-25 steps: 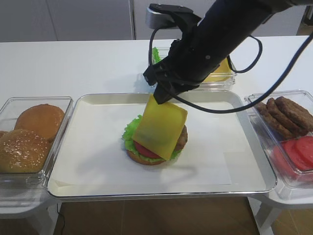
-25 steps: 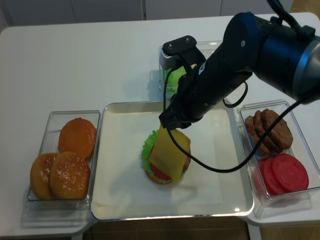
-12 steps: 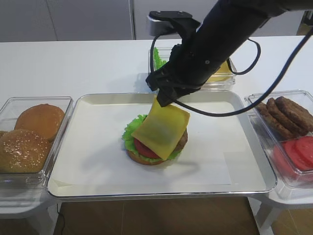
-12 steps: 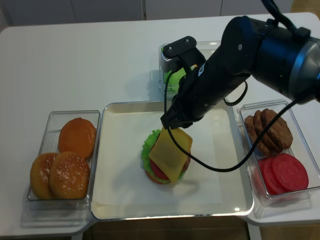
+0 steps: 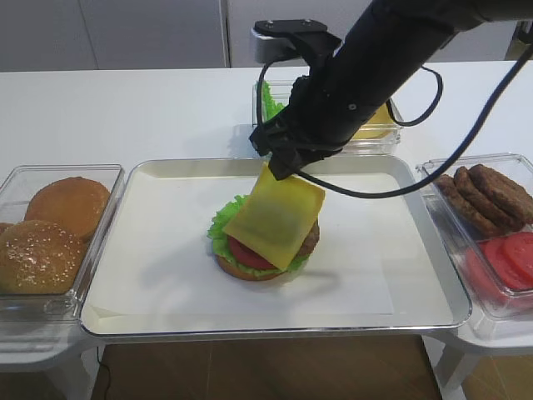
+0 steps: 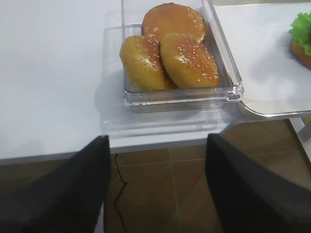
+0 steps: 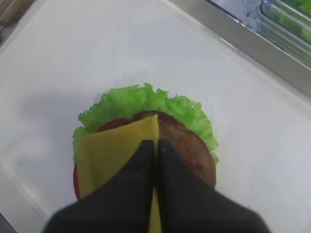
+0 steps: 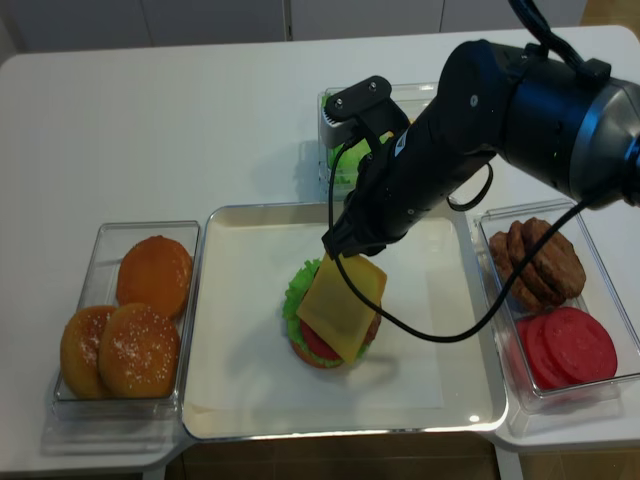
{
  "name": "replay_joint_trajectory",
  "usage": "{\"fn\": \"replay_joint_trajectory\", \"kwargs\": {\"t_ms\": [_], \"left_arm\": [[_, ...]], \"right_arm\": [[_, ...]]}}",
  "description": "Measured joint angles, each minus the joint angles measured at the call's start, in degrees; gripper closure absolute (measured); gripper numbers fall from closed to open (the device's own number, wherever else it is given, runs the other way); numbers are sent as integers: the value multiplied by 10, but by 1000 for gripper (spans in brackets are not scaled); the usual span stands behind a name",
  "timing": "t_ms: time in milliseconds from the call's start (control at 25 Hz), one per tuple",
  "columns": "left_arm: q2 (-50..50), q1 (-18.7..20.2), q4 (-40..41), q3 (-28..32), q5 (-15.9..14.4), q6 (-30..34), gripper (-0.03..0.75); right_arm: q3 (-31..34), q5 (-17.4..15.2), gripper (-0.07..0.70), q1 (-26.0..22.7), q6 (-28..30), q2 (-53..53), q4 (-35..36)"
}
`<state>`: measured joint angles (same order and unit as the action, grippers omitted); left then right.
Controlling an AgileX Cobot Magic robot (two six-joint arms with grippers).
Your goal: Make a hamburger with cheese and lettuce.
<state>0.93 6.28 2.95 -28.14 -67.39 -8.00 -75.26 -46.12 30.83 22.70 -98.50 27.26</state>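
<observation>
From the high front view, the right arm's black gripper is clamped on the top corner of the thin square yellow cheese slice, which hangs tilted over the round stacked hamburger near the middle of the shallow metal tray. Compared with a second ago the slice has swung from near upright to a flatter slant, and its lower edge now drapes across the red tomato and brown patty; I'd judge the laying-down is nearly done, with release the step left. The frilly green lettuce leaf pokes out on the stack's left.

In the right wrist view, the dark fingers are pressed together on the cheese, which covers only the stack's left part; the patty's right side is bare, so the slice sits off-centre.

The left wrist view shows the left gripper's fingers spread wide and empty, off the table edge just below the clear bin of sesame buns.

From the other high view, bare white paper lies all round the burger, well clear of the tray's rims, so there is room to draw back toward the rear bins
</observation>
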Motion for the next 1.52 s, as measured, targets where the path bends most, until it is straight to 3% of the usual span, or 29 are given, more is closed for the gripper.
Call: {"fn": "replay_joint_trajectory", "kwargs": {"t_ms": [440, 760, 1000, 1160, 1280, 1520], "left_arm": [[0, 0, 0, 0, 0, 0, 260], [0, 0, 0, 0, 0, 0, 260], [0, 0, 0, 0, 0, 0, 260], [0, 0, 0, 0, 0, 0, 260], [0, 0, 0, 0, 0, 0, 260], [0, 0, 0, 0, 0, 0, 260]], "right_arm": [[0, 3, 604, 0, -5, 0, -2], [0, 4, 335, 0, -20, 0, -18], [-1, 2, 237, 0, -42, 0, -32], [-17, -18, 228, 0, -119, 5, -88], [-35, -60, 228, 0, -184, 20, -152], [-42, -128, 227, -19, -245, 58, -232]]}}
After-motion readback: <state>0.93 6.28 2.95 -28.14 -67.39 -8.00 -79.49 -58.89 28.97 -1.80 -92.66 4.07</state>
